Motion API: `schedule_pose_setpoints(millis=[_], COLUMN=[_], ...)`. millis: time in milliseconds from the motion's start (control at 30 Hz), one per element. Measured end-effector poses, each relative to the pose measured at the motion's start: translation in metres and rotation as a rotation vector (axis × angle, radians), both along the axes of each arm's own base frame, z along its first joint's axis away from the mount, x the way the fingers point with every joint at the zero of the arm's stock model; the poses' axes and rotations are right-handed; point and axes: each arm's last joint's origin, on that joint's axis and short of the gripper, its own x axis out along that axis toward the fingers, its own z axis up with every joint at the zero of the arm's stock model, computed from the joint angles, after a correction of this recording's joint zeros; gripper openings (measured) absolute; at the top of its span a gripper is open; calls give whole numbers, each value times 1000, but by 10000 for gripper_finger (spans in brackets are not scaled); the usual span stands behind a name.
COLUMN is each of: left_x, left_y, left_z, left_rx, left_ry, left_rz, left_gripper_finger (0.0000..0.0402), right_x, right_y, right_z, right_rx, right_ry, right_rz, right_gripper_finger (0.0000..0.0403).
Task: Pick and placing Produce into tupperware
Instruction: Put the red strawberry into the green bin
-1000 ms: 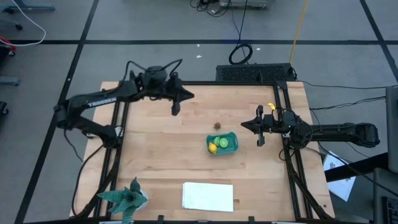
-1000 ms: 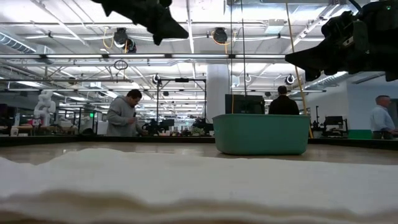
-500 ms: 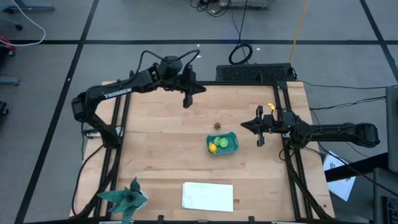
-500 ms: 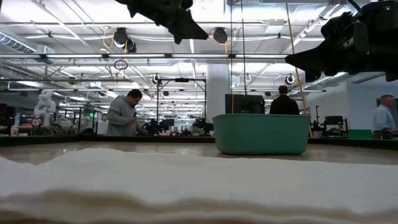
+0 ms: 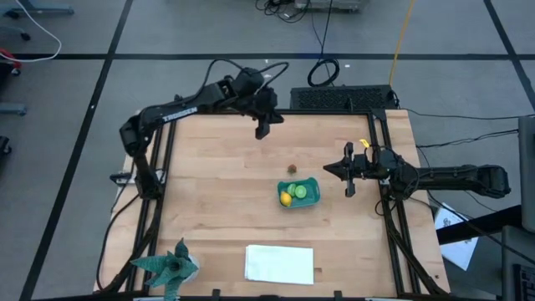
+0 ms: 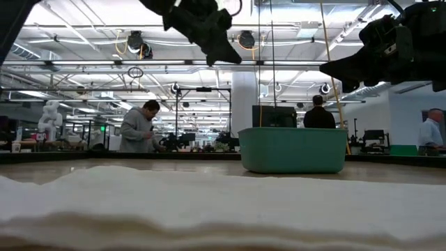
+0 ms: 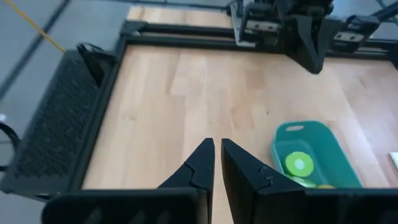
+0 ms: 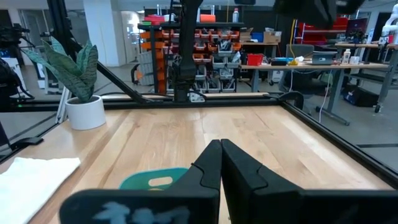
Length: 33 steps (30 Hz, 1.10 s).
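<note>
Around your table point(image 5: 209, 209): grey floor point(image 5: 100, 33) crossed by dark tape lines, coiled black cable point(image 5: 323, 72) beyond far edge, yellow cord point(image 5: 403, 38) running off. Level with table top you see large hall: white ceiling trusses with strip lights point(image 6: 83, 31), white pillar point(image 6: 244, 97), three people point(image 6: 139, 127) standing among benches. Red and orange bin shelving point(image 8: 217, 53) and desks point(image 8: 323, 65) beyond.

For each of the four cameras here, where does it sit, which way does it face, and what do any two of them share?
High: overhead, looking straight down; both arms, left gripper, right gripper.
Low: at tabletop height, facing the tupperware and room; arms above.
Left wrist: looks past its own shut fingers at the tupperware.
Right wrist: looks past its shut fingers across the table to a potted plant.
Shared: all four show the tupperware.
</note>
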Motion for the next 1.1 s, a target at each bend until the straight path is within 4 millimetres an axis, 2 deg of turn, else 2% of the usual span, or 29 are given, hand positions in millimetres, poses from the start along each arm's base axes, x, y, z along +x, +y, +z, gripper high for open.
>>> schedule_pose_setpoints(millis=[367,600,700,967,1100], left_x=[39,58,58,59,62], left_y=[12,17,16,4,-1], left_z=[-17,-26,-34,-38,-40], left_rx=[-49,7,95,453,529], left_ry=[70,88,135,206,209], left_rz=[-72,-138,-213,-439,-487], left_gripper_finger=[30,30,30,30,30], right_x=[0,0,0,0,0], right_y=[0,0,0,0,0], right_z=[0,0,-1,-2,-2], right_rx=[-4,-4,-3,-4,-4], right_ry=[1,1,6,16,16], right_rz=[0,0,0,0,0], right_gripper_finger=[0,0,0,0,0])
